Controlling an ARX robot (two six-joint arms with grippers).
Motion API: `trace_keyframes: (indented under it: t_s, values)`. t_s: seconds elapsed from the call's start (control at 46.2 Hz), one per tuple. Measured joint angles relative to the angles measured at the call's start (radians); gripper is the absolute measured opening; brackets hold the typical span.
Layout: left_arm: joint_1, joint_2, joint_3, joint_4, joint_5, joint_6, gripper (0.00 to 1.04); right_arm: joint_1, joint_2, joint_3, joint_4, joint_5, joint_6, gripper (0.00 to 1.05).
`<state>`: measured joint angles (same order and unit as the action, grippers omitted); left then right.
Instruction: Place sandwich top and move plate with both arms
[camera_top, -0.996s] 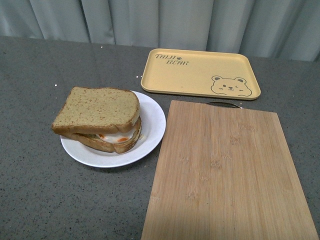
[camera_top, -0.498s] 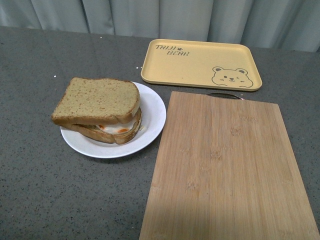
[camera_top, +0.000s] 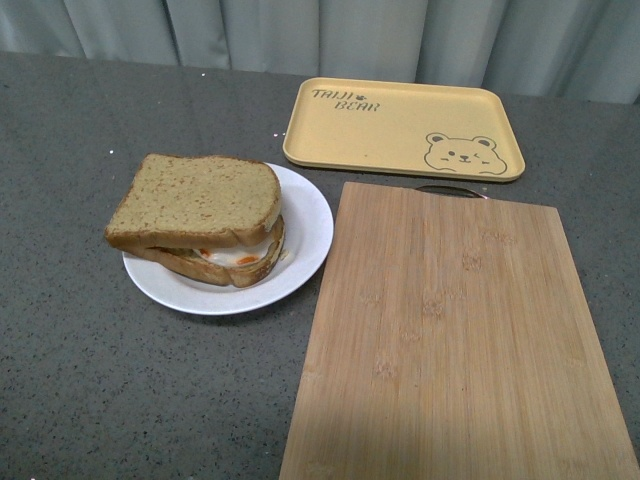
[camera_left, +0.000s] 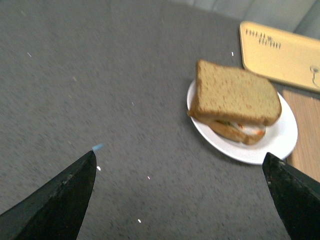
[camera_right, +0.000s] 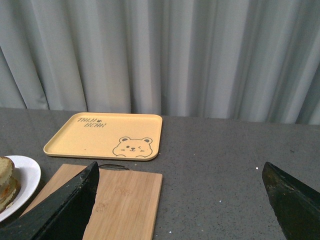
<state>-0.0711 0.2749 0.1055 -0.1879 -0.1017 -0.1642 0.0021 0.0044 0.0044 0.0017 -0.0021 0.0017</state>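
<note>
The sandwich top (camera_top: 195, 202), a plain tan-brown toast slice, lies on top of the egg-bearing slice on the round white plate (camera_top: 305, 225) at the left of the grey table. It also shows in the left wrist view (camera_left: 235, 94) on the plate (camera_left: 282, 137). Neither arm shows in the front view. My left gripper (camera_left: 179, 162) is open and empty, above bare table well short of the plate. My right gripper (camera_right: 180, 172) is open and empty, above the table beside the board; the plate's rim (camera_right: 27, 177) shows at that view's edge.
A bamboo cutting board (camera_top: 450, 330) lies right of the plate, touching or nearly touching its rim. A yellow bear tray (camera_top: 400, 128) lies behind both, also in the right wrist view (camera_right: 105, 135). Grey curtains (camera_right: 165, 55) hang along the far table edge.
The front view shifted slightly between one second ago and half a second ago, then held. The sandwich, plate, board and tray keep their places relative to each other.
</note>
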Motion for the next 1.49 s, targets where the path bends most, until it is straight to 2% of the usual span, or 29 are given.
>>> trace_keyframes:
  t_s: [0.043, 0.13, 0.281, 0.411, 0.65, 1.169, 1.299, 1.494]
  values:
    - [-0.036, 0.087, 0.001, 0.035, -0.013, -0.033, 0.98, 0.0, 0.0, 0.0, 0.0, 0.0, 0.0, 0.95]
    - [-0.123, 0.321, 0.01, 0.209, -0.041, -0.138, 0.98, 0.0, 0.0, 0.0, 0.0, 0.0, 0.0, 0.95]
    - [-0.17, 0.701, 0.087, 0.436, -0.019, -0.332, 0.98, 0.0, 0.0, 0.0, 0.0, 0.0, 0.0, 0.95]
    - [-0.2, 1.01, 0.172, 0.544, -0.013, -0.514, 0.98, 0.0, 0.0, 0.0, 0.0, 0.0, 0.0, 0.95]
    - [-0.251, 1.367, 0.31, 0.637, -0.007, -0.744, 0.98, 0.0, 0.0, 0.0, 0.0, 0.0, 0.0, 0.95]
    - [-0.286, 1.595, 0.436, 0.686, -0.045, -0.856, 0.98, 0.0, 0.0, 0.0, 0.0, 0.0, 0.0, 0.95]
    - [-0.291, 1.623, 0.457, 0.688, -0.046, -0.885, 0.83, 0.0, 0.0, 0.0, 0.0, 0.0, 0.0, 0.95]
    - [-0.298, 1.677, 0.497, 0.681, -0.045, -0.939, 0.47, 0.0, 0.0, 0.0, 0.0, 0.0, 0.0, 0.95]
